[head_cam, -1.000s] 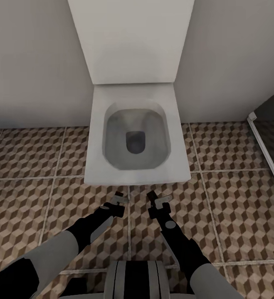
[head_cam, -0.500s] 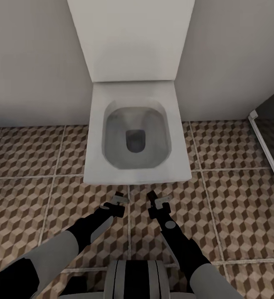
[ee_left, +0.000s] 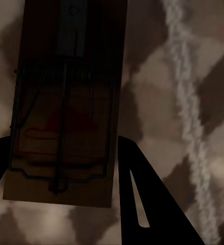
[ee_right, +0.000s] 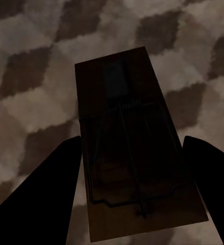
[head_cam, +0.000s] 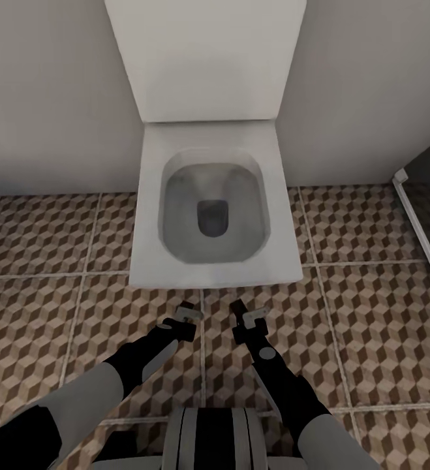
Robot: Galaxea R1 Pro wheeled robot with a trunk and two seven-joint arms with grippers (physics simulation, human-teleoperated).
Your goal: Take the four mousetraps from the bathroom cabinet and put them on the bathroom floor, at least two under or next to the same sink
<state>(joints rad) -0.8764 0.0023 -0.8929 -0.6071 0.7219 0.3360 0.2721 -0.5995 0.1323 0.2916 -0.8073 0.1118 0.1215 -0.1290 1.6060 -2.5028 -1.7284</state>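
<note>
The toilet [head_cam: 205, 209] sits slightly higher in the head view, seemingly because the camera shifted; nothing else differs.

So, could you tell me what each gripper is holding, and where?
Each holds a mousetrap by its long side edges: left gripper, trap; right gripper, trap.

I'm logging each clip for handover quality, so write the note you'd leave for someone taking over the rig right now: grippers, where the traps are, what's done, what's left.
Left gripper: shut on a mousetrap, seen between its fingers in the left wrist view.
Right gripper: shut on a second mousetrap, seen in the right wrist view.
Both are held low above the cube-patterned bathroom floor, just in front of the toilet.
Done: two traps are out of the cabinet and in hand.
Left: neither is on the floor yet. The sink, cabinet and other two traps are out of frame, so find the sink, set these down beside it, then deal with the rest.
</note>
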